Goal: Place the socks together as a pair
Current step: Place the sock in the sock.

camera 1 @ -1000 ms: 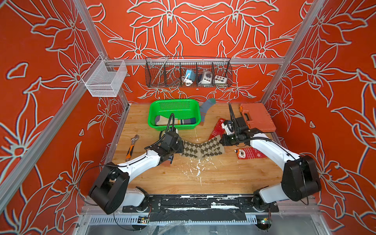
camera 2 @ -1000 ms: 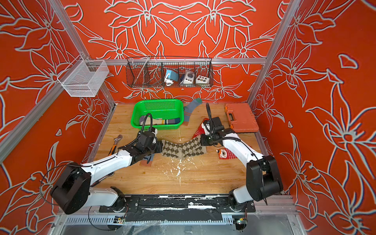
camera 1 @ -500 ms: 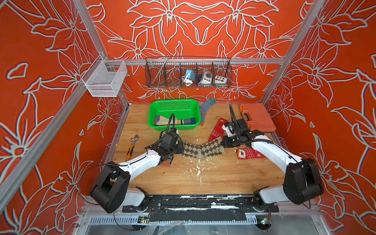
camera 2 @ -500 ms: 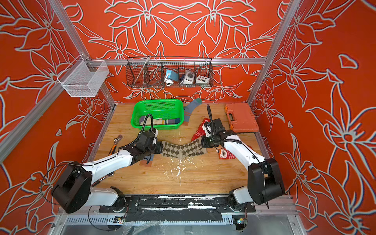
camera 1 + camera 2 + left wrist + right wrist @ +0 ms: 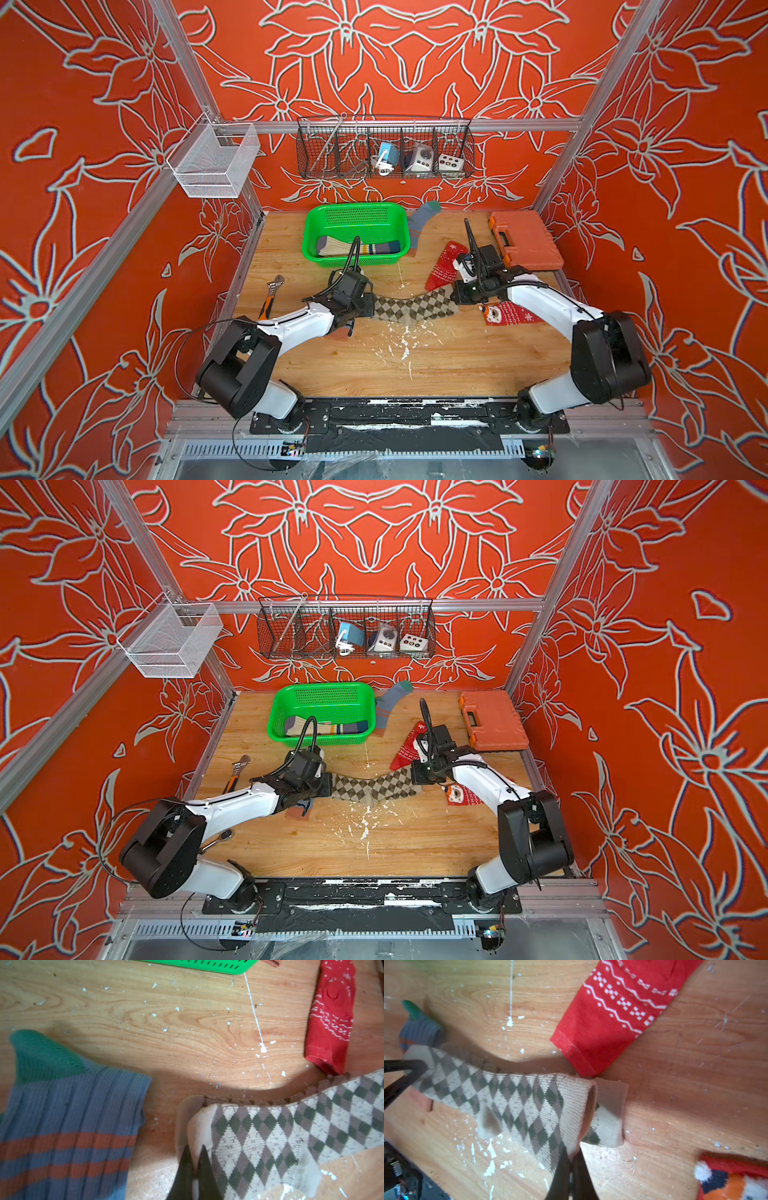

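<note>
An olive-tan argyle sock (image 5: 411,307) (image 5: 374,788) hangs stretched between both grippers just above the table. My left gripper (image 5: 369,305) (image 5: 194,1154) is shut on its toe end. My right gripper (image 5: 456,296) (image 5: 572,1157) is shut on its cuff. A second argyle sock (image 5: 610,1113) lies underneath it. A blue sock with orange stripes (image 5: 62,1126) lies beside the left gripper, another blue sock (image 5: 420,224) by the basket. Red snowflake socks (image 5: 444,266) (image 5: 509,313) lie near the right arm. A beige striped sock (image 5: 357,247) sits in the basket.
The green basket (image 5: 355,214) stands at the back middle and an orange tool case (image 5: 525,241) at the back right. A wrench (image 5: 270,293) lies at the left and a ratchet (image 5: 216,840) under the left arm. A wire rack (image 5: 384,149) and a mesh basket (image 5: 212,162) hang on the walls.
Both grippers stay shut on the argyle sock, and they and the sock have shifted only slightly.
</note>
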`<state>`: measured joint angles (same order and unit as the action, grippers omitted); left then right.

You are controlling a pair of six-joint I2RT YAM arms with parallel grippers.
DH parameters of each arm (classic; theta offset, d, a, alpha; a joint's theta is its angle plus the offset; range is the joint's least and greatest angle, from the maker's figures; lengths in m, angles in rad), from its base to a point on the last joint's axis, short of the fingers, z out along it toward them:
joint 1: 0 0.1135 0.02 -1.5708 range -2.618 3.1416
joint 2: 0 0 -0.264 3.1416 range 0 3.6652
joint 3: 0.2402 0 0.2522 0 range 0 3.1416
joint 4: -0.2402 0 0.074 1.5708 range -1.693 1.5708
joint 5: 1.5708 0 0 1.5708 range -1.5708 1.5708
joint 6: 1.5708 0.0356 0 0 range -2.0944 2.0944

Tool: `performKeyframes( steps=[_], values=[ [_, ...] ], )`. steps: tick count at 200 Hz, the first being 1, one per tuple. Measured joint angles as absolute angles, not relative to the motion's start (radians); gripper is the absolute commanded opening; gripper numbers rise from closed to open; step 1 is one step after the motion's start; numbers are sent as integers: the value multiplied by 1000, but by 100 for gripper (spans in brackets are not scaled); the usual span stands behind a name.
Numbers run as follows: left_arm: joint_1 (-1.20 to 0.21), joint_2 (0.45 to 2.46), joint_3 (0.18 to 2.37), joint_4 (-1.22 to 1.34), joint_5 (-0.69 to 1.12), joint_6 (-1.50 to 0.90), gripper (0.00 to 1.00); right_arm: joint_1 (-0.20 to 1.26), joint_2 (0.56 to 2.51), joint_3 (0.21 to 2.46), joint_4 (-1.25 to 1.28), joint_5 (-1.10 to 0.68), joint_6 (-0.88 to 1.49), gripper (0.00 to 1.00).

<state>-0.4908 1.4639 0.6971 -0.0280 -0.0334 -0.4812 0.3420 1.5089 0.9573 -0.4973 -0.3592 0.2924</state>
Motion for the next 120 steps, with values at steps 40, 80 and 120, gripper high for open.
performKeyframes(
  steps=[40,80,120],
  values=[
    [-490,1488,691,-9,-47,-472,3,341,1532,933,-482,-317,294,14],
    [-490,1510,691,9,-51,-469,16,341,1565,927,-471,-252,296,30],
    [-490,1510,681,27,-51,-469,32,341,1573,927,-466,-209,297,53]
  ],
)
